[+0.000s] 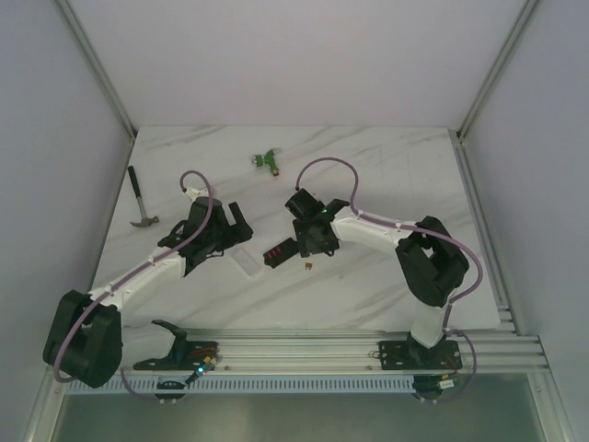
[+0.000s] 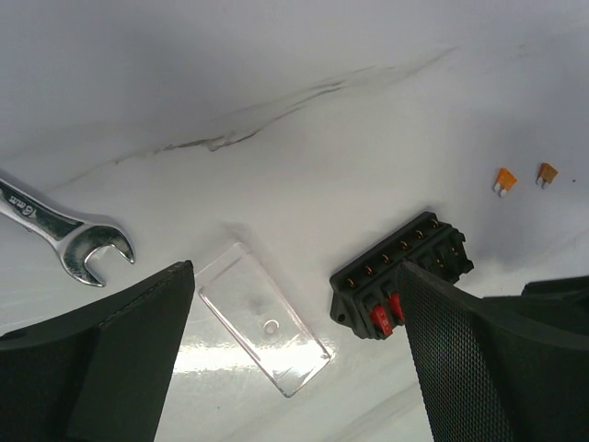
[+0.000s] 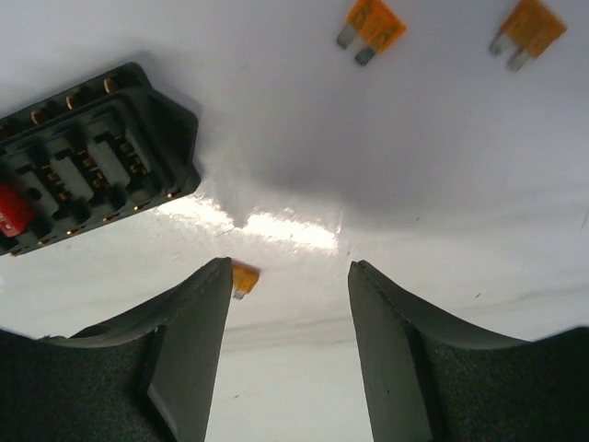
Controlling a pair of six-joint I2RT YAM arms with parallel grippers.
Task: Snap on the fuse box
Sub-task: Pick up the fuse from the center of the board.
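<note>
The fuse box (image 1: 279, 253) is lying flat on the marble table (image 1: 386, 166), between the two grippers, and two red fuses are seen at one end of it in the left wrist view. The clear cover (image 2: 263, 319) lies just beside it, not touching it. The cover is framed by the fingers of the left gripper (image 2: 294, 276), which is released and holds nothing. The right gripper (image 3: 290, 272) is only partly open and empty. It hangs near the box, with one small orange fuse (image 3: 244, 278) on the table close to one finger. It is judged that the small orange fuse must be taken first. The cover should be gripped across its narrow sides, because it is thin and smooth and may slip easily. Then it should be turned to the same direction as the box, laid flat over it and pressed down evenly, while the box is steadied by the right gripper.
</note>
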